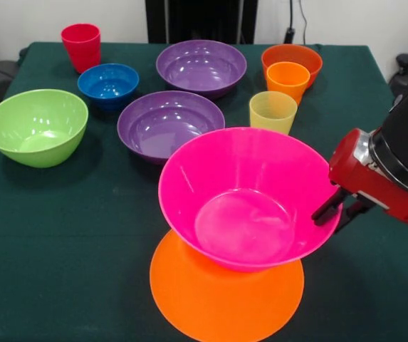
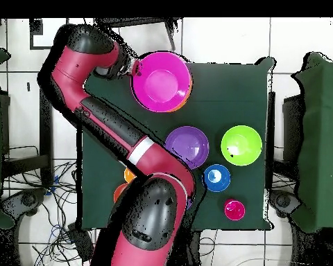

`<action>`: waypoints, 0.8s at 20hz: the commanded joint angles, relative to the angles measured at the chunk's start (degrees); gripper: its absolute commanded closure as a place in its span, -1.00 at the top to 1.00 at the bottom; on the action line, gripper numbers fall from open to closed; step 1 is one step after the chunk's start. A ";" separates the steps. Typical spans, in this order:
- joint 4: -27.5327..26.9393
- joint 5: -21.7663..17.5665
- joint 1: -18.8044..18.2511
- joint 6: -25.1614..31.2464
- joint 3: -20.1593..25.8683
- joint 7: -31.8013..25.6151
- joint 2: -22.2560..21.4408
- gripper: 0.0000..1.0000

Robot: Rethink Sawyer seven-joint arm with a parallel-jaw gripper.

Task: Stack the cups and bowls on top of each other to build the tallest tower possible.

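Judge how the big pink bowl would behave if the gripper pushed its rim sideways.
The pink bowl looks like glossy plastic, so probably light and slippery. It sits on the orange plate on a narrow base, so it may slide or tip. The gripper grips its rim.

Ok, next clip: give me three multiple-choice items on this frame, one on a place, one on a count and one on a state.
1. Where does the red cup stand?
A. Inside the green bowl
B. Beside the blue bowl
C. On the pink bowl

2. How many purple bowls are on the table?
A. One
B. Two
C. Three

3. What is the hand doing?
A. Hanging open over the green bowl
B. Holding the yellow cup
C. Gripping the pink bowl by its rim

Answers:
1 B: the red cup stands on the cloth next to the blue bowl.
2 B: one purple bowl sits behind the other.
3 C: the hand has one finger inside and one outside the rim of the pink bowl.
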 commanded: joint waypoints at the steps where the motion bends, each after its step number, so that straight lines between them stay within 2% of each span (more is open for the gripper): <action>1: -6.00 -0.43 0.00 8.27 -4.78 3.12 3.84 -1.00; 6: -4.39 -1.05 -1.04 8.37 -4.99 3.24 3.57 -1.00; 16: -5.04 -1.71 -0.96 8.18 -4.63 2.70 3.79 -1.00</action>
